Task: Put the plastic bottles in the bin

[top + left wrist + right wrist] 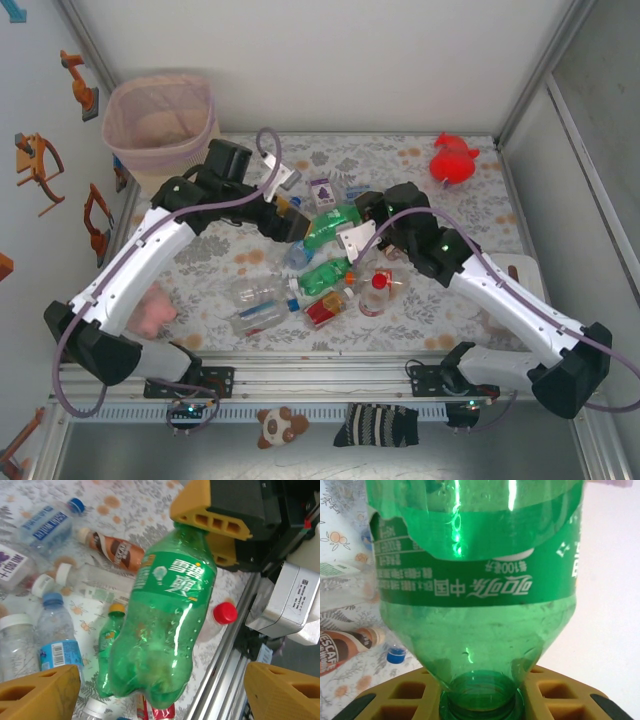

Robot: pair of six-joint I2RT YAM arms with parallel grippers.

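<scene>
The right gripper [481,696] pinches the green bottle [165,625] by the neck, mid-table above the litter. The left gripper [162,692] stands wide around its base, with gaps on both sides. The bin [160,158] waits at ten o'clock, the left wrist just beside it. Open cloth on the table [470,215] lies at three o'clock. Loose bottles [262,300] crowd six o'clock, and the red plush toy [453,160] sits at two. The bottle's mouth is cut off by the frame edge.

A green bottle [332,224] is held by the right gripper [365,213] over scattered plastic bottles [255,295], beside the left gripper [298,228].
</scene>
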